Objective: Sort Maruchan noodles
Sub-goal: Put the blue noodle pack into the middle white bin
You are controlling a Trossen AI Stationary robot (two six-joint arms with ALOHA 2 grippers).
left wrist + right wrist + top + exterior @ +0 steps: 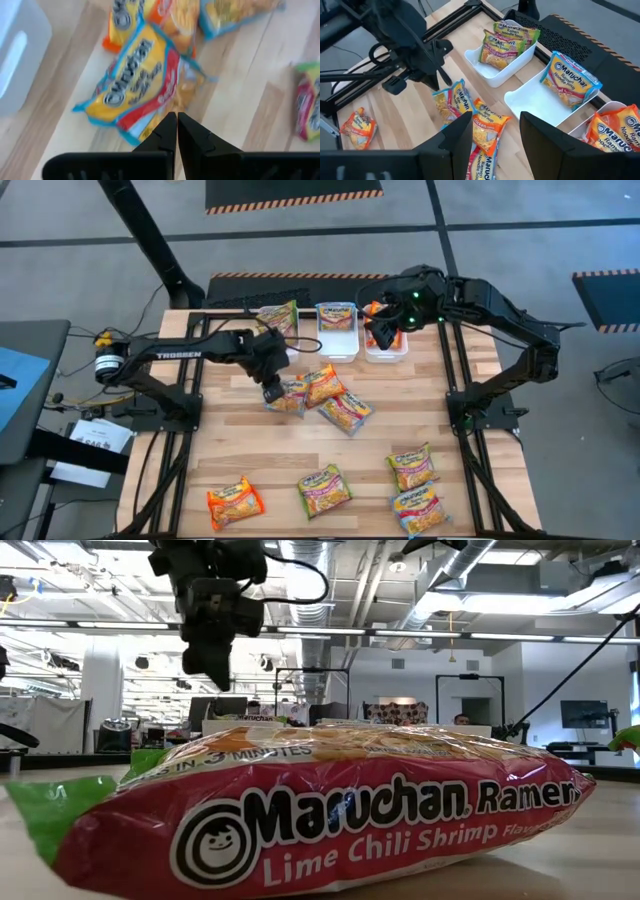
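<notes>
Maruchan packets lie loose on the wooden table. A cluster sits mid-table: a blue-edged packet [292, 397] [135, 75] [451, 102], an orange one [322, 383] partly over it, and another [347, 412]. My left gripper [272, 391] [176, 120] [217, 675] hangs shut above the blue-edged packet, fingers pointing down, nothing between them. My right gripper [383, 332] [495, 132] hovers open over the bins at the far side, empty. Several more packets lie near the table's near edge, among them a green-edged Lime Chili Shrimp packet [325, 490] [330, 820].
Three white bins stand in a row at the far edge. The left bin [502, 75] holds green-edged packets, the middle one [530, 102] a blue-edged packet [570, 80], and the right one [386, 354] orange packets [620, 130]. Black frame rails run along both table sides.
</notes>
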